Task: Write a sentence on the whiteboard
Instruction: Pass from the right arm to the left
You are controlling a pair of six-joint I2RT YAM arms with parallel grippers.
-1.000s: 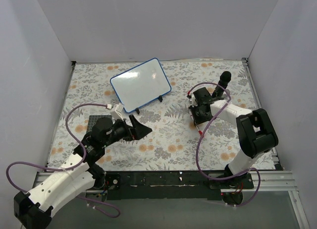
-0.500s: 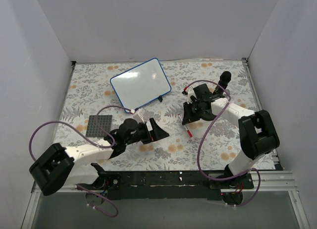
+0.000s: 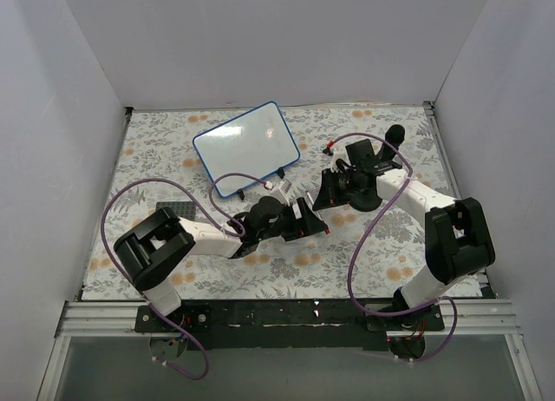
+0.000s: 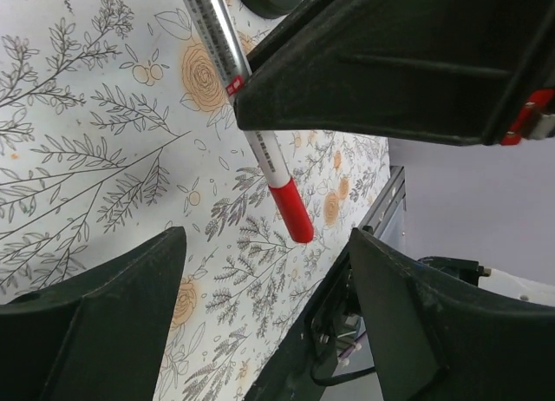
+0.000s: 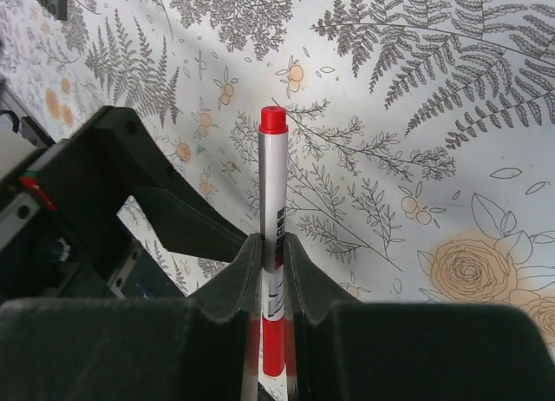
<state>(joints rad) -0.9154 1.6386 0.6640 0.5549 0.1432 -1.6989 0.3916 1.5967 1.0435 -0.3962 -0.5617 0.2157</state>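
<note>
The whiteboard (image 3: pixel 247 147), white with a blue rim, lies at the back left of the floral mat, and its face is blank; no sentence shows. My right gripper (image 3: pixel 333 194) (image 5: pixel 270 255) is shut on a white marker (image 5: pixel 271 188) with red ends. The marker's far end points at my left gripper. My left gripper (image 3: pixel 310 221) (image 4: pixel 264 284) is open and empty. Its fingers (image 4: pixel 95 323) stand wide apart just short of the marker's red cap (image 4: pixel 291 213), not touching it. The right gripper's black body fills the top of the left wrist view (image 4: pixel 408 62).
A dark grey studded plate (image 3: pixel 173 212) lies at the left, partly under my left arm. A black upright object (image 3: pixel 395 134) stands at the back right. White walls close in the mat on three sides. Purple cables loop over both arms.
My left arm has swung right across the mat, bringing its open gripper up to the right gripper. The right gripper has shifted left and back with the marker held.
</note>
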